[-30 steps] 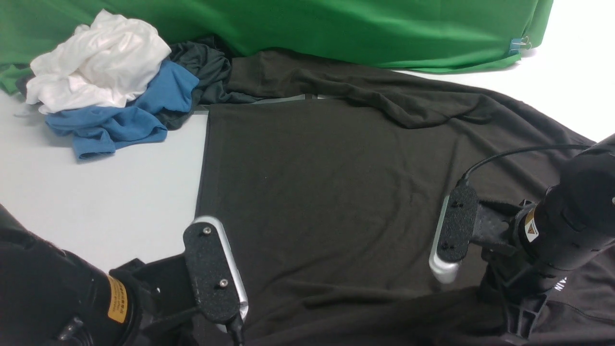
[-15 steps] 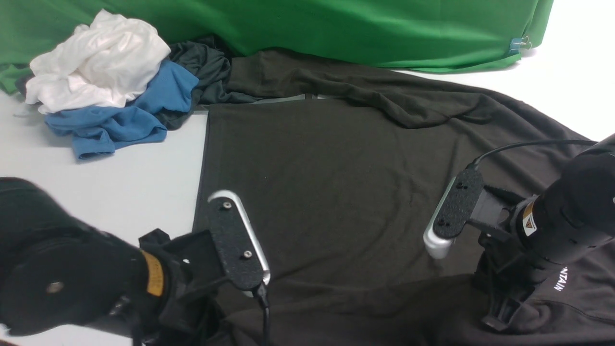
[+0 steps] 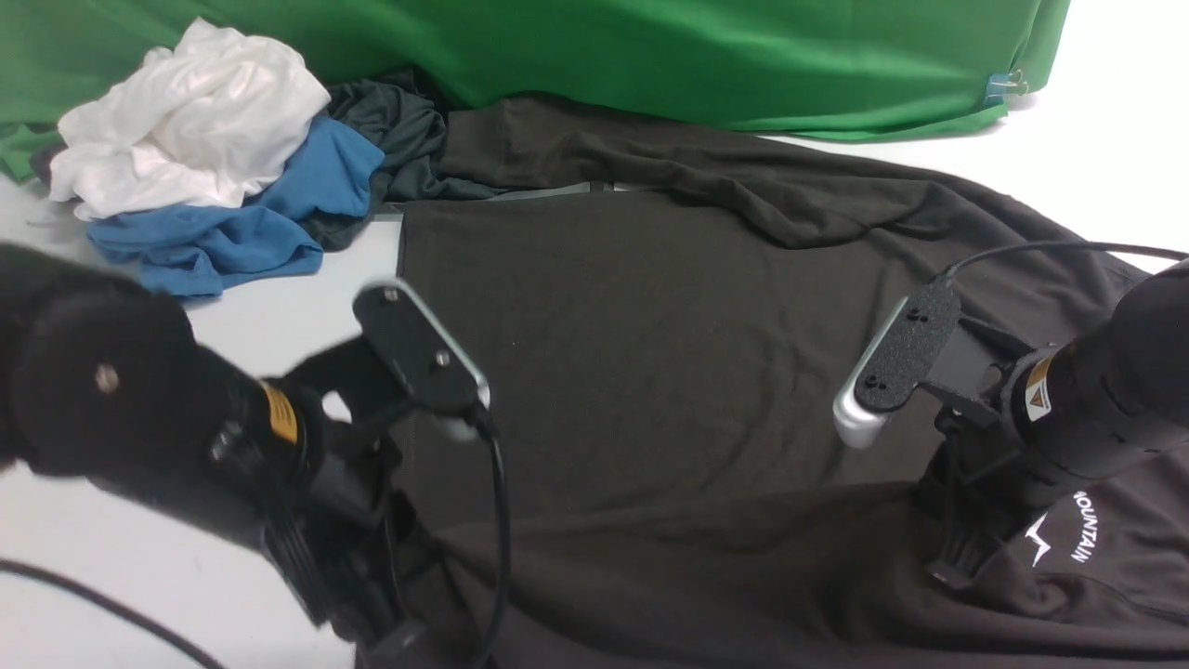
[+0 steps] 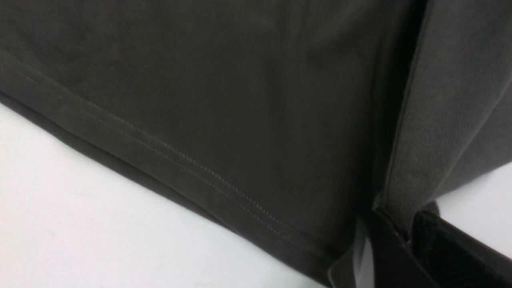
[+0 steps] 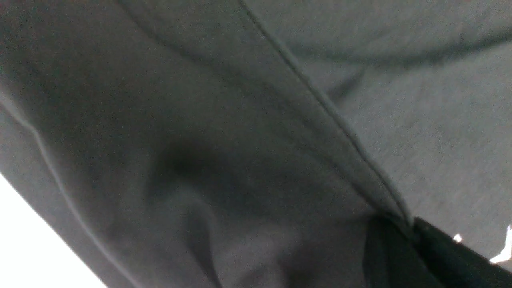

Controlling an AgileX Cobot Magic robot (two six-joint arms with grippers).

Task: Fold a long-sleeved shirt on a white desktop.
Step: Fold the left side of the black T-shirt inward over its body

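The long-sleeved shirt [image 3: 632, 353], charcoal-black, lies spread across the white desktop [image 3: 232, 344]. Its near part is folded up over the body, and the white mountain logo [image 3: 1068, 534] shows at the right. My left gripper [image 3: 376, 632] points down at the shirt's near left corner. In the left wrist view it [image 4: 404, 236] is shut on a ribbed strip of the shirt [image 4: 436, 120]. My right gripper [image 3: 952, 567] is shut on a seamed fold of the shirt [image 5: 344, 132] beside the logo, as the right wrist view [image 5: 410, 230] shows.
A heap of white [image 3: 195, 121], blue [image 3: 241, 232] and dark grey [image 3: 390, 130] garments sits at the back left. A green cloth backdrop [image 3: 650, 46] hangs behind. One sleeve [image 3: 743, 177] lies bunched along the shirt's far edge.
Both arms have moved away from me with the shirt's near edge. The fold has grown and more of the logo shows. The left arm moved farthest.
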